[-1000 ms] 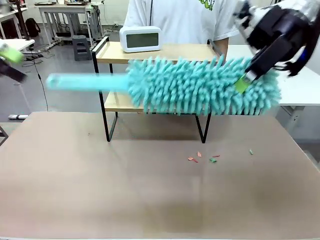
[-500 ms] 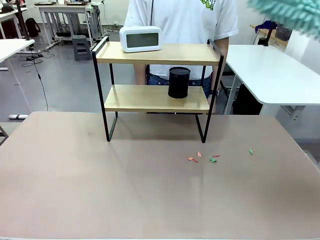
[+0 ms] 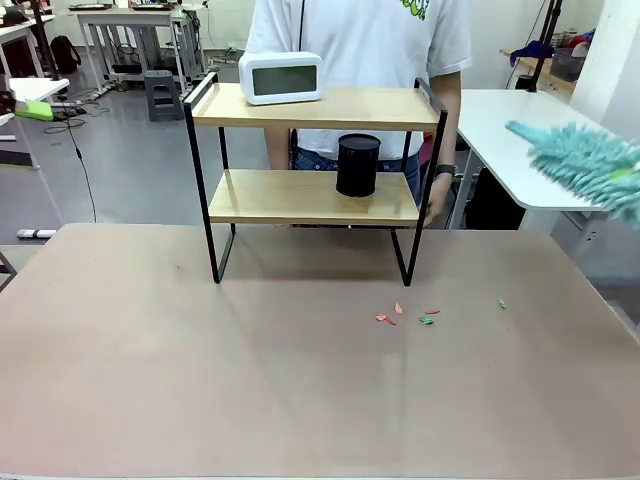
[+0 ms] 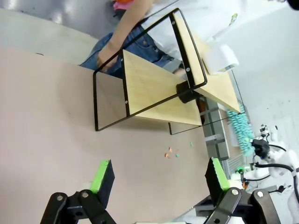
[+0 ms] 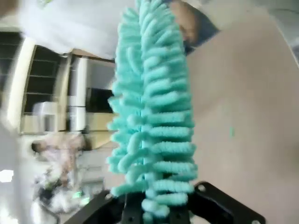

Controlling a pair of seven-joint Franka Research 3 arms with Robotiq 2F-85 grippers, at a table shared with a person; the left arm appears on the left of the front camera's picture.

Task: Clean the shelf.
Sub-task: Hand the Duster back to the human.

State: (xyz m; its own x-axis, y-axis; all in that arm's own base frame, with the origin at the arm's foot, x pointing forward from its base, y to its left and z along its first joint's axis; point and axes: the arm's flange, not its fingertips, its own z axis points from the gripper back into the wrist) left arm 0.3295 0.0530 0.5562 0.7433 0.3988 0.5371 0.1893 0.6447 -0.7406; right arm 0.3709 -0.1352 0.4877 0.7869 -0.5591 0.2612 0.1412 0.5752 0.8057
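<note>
Teal duster point(image 3: 590, 168) swung clear of shelf point(image 3: 312, 196), gripped by right tool point(image 5: 156, 207); left tool point(image 4: 156, 179) spread; dusting interrupted.

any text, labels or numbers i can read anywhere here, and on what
No text in these pictures can be read.
The clock on the shelf top board: its display looks blank, no digits to make out.
The person's shirt print: a green design cut off by the top edge, no letters legible.
The black cup on the lower board: no label visible.
The duster: no marking.
</note>
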